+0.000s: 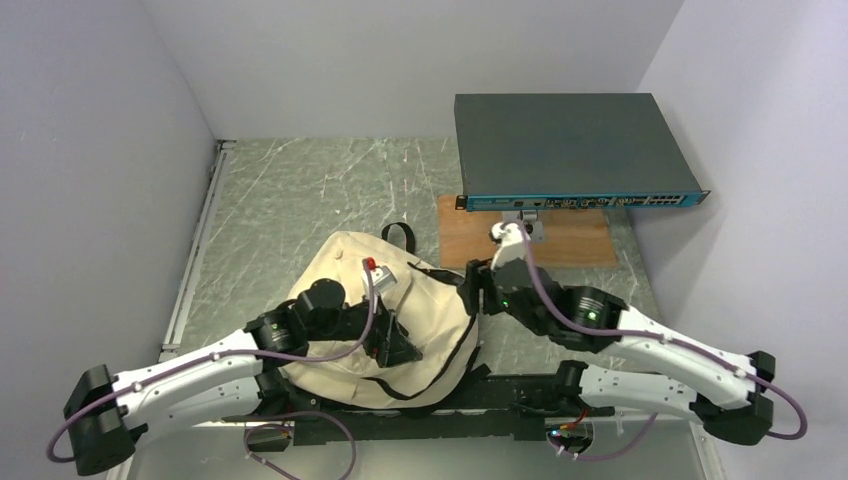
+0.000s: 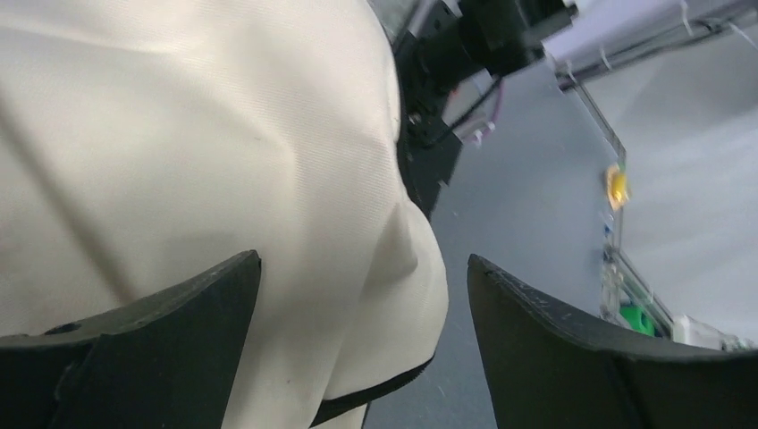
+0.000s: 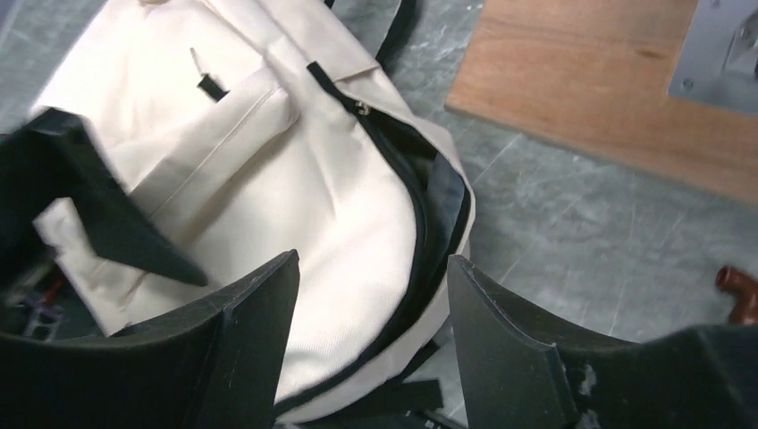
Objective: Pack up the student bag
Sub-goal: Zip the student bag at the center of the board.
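Left wrist view: the left gripper (image 2: 363, 257) hangs released, jaws wide, over the cream bag (image 2: 179, 134). The right gripper (image 3: 371, 257), likewise spread and empty, is above the bag's gaping zip (image 3: 420, 223), which the right wrist shows. The top view puts the one bag mid-table (image 1: 300, 190), by the near edge, with one board (image 1: 575, 245) and one dark box (image 1: 570, 140) at the far right corner.
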